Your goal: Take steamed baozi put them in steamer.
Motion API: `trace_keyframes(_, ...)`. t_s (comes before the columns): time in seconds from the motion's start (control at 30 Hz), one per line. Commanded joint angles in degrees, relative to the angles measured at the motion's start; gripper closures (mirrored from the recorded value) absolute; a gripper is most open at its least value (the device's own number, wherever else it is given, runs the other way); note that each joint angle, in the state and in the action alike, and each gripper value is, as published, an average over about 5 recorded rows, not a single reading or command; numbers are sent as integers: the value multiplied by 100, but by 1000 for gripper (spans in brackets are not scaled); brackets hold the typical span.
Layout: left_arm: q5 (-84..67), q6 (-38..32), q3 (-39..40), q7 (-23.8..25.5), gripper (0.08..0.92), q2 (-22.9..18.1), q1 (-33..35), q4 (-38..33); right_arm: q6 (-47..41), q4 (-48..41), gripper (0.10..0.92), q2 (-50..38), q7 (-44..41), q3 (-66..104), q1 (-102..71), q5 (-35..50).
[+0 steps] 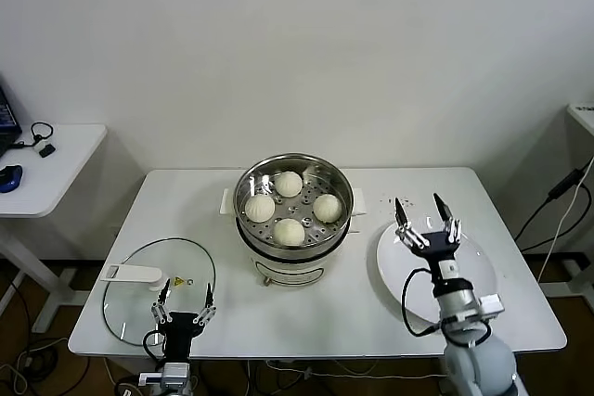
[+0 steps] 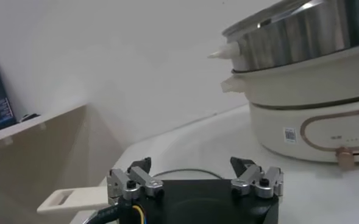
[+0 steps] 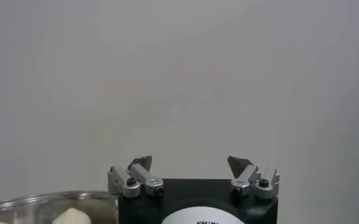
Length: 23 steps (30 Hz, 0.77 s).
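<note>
all four buns [image 1: 290, 208] sit on the holed tray inside the steamer [image 1: 338, 226], which stands in the middle of the table [image 1: 371, 312]; i count one at the back, one on each side and one at the front, none touching another. the white plate [image 1: 483, 275] on my right side shows nothing on the part i can see, so i judge the loading finished. my right end effector [image 1: 428, 217] hangs above the plate's inner edge, beside the steamer, its fingers spread wide and holding nothing. my left end effector [image 1: 185, 305] waits low at the table's near edge, over the glass lid [image 1: 139, 294] that lies flat on the table, fingers also apart and empty. what may be left, by my reckoning, is only drawing my right arm away; the lid is not on the steamer
</note>
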Motion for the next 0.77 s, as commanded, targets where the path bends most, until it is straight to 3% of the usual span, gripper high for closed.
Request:
trace_keyframes(0.03,26,10,7,11,177,-280,-1,-41,959,-24,203,1025,36,-57,-1068,-329)
trace_keyframes(0.77,18,4,-3,6,177,-280,6,-83,986,-21,203,996,41,-161,-1069,-410)
